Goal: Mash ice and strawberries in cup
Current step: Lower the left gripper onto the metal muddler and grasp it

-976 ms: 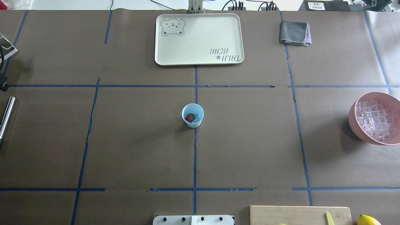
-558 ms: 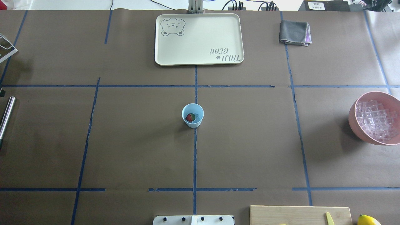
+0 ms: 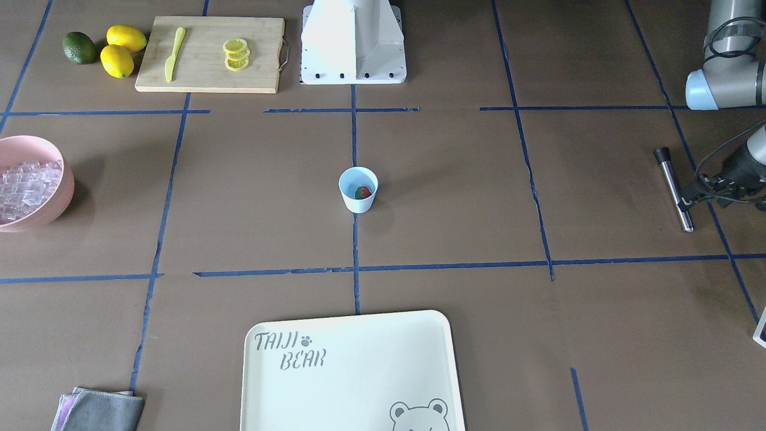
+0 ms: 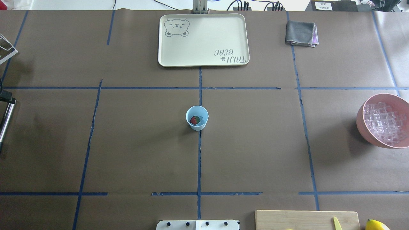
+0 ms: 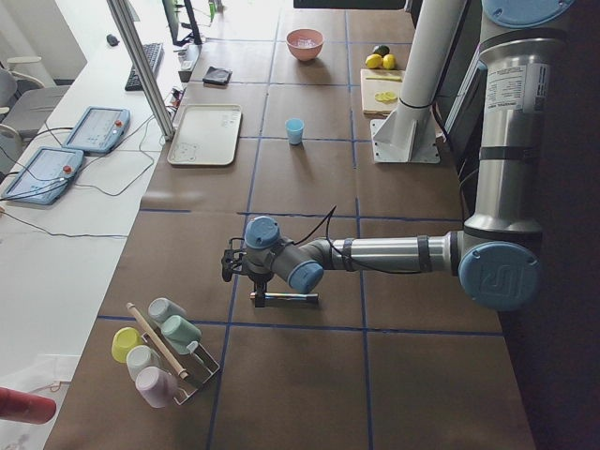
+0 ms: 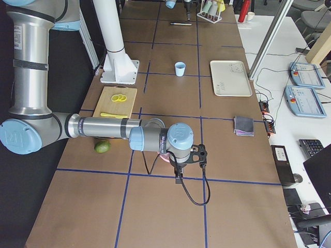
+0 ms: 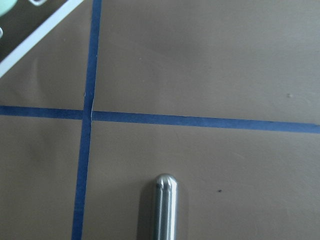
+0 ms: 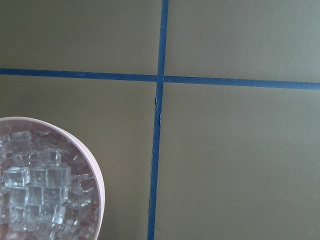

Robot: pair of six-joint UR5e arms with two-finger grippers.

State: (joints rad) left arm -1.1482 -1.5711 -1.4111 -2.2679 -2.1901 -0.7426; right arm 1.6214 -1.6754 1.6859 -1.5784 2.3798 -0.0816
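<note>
While the cup [image 3: 358,190] stands upright at the middle of the worktop [image 3: 479,179] in the front-facing view, 1 strawberry [image 3: 362,192] lies inside it, whole. Far off at the robot's left, the left end effector [image 3: 694,194] hangs just beside a metal rod [image 3: 674,188] lying flat; its jaws are parted. At the opposite edge sits a pink bowl [image 3: 60,179] full of ice [image 3: 24,185].

From overhead, something pale sits next to the berry in the cup, possibly ice, but it is too small to be sure.

The exterior left view puts the left end effector right over the rod.

The exterior right view shows the right end effector [image 6: 200,154] above the bowl, well apart from the cup; its jaws are open.

The left wrist view shows only the rod's rounded tip, no fingers.

The right wrist view shows only the bowl's ice, no fingers.

My reading: the cup is loaded, and mashing has not begun. Left to do: grasp the rod, carry it to the cup and crush.
</note>
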